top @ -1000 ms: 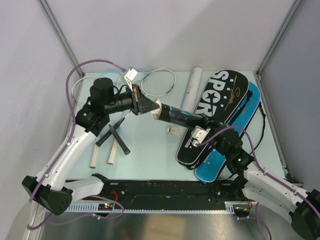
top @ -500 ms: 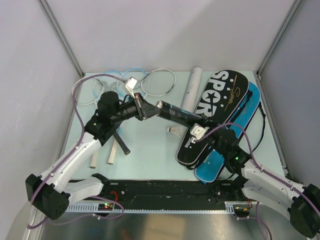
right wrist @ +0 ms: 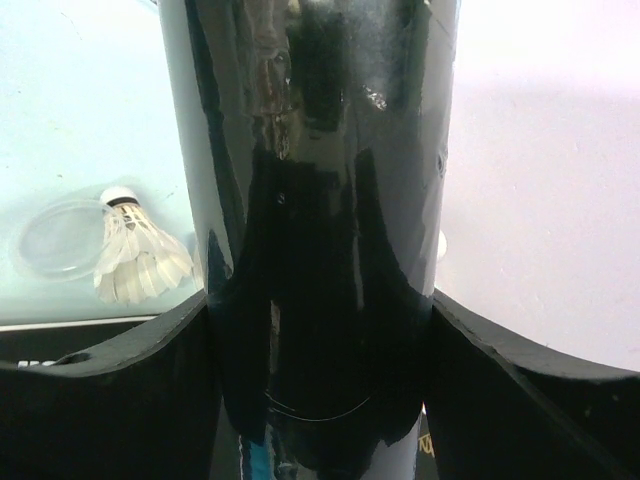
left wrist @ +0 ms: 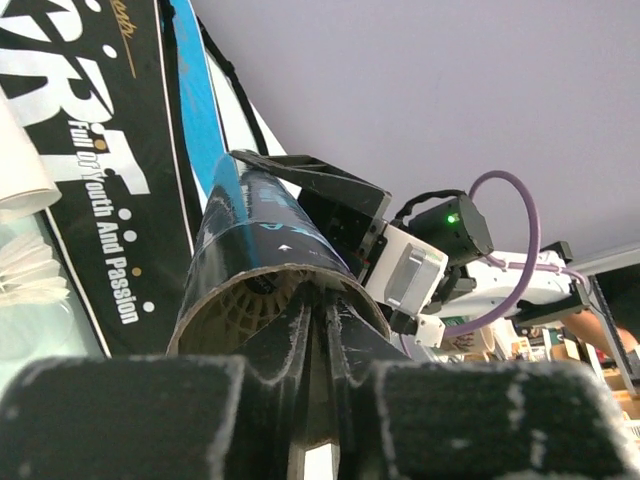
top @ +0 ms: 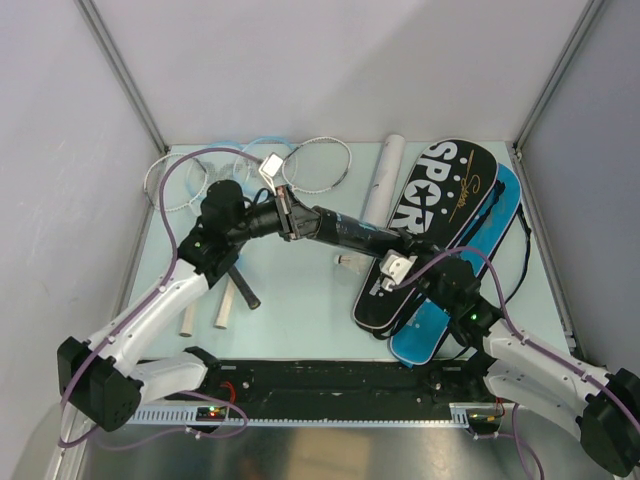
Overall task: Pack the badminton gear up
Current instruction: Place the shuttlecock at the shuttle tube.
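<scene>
Over the table (top: 300,300) centre, the right claw (top: 408,252) clamps the black tube (top: 352,232) while the left claw (left wrist: 322,335), tips nearly together, has pushed its shuttlecock (left wrist: 255,290) inside the mouth, so one piece looks packed.

The black tube (top: 350,232) is glossy, with a bluish sheen near its mouth. To its right lies a black bag (top: 445,215) with bold white "SPORT" lettering and thin gold script, over a bright blue bag (top: 422,343). Just beside the tube is a white shuttlecock (top: 348,262) on the pale mint table (top: 300,310). Behind the tube lies a plain white tube (top: 385,175).
</scene>
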You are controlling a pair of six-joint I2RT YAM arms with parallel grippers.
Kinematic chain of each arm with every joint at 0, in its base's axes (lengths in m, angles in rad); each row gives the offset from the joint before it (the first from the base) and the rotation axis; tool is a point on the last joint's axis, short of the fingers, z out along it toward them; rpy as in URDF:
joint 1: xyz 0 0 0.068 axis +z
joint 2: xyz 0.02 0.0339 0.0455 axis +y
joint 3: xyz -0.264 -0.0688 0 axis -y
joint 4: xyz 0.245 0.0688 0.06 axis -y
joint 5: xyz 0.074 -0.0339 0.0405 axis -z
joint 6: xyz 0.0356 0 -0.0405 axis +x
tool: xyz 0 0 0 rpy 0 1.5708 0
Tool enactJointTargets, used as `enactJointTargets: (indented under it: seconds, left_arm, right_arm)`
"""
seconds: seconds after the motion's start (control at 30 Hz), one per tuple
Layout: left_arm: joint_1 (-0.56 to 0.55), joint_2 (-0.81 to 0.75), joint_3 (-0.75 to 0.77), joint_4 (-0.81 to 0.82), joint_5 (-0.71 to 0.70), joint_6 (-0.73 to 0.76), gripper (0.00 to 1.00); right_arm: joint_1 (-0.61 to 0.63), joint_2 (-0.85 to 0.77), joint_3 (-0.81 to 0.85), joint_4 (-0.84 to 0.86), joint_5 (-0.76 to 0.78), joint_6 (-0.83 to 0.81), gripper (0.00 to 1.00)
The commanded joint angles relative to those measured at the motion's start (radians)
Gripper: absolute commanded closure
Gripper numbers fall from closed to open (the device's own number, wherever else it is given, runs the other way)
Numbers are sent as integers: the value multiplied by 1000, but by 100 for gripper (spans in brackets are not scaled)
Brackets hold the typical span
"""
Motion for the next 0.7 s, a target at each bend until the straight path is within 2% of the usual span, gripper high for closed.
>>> enactJointTargets:
  seconds: [0.0, 0.13, 0.27, 0.6, 0.67]
  left_arm:
    - [-22, -17, 3, -9, 59, 5, 83]
    - [-19, -46, 65, -129, 44, 80, 58]
    - [0, -81, 112, -197, 34, 124, 41]
    - [53, -161, 246, -353, -128, 256, 24]
    - [58, -175, 256, -360, -156, 260, 15]
  right_arm:
    - [18, -24, 51, 157, -67, -26, 62]
    - [9, -32, 42, 113, -52, -23, 62]
    - [-3, -59, 26, 88, -49, -15, 62]
    - [-24, -79, 6, 52, -18, 28, 62]
    - [-30, -85, 6, 48, 1, 44, 62]
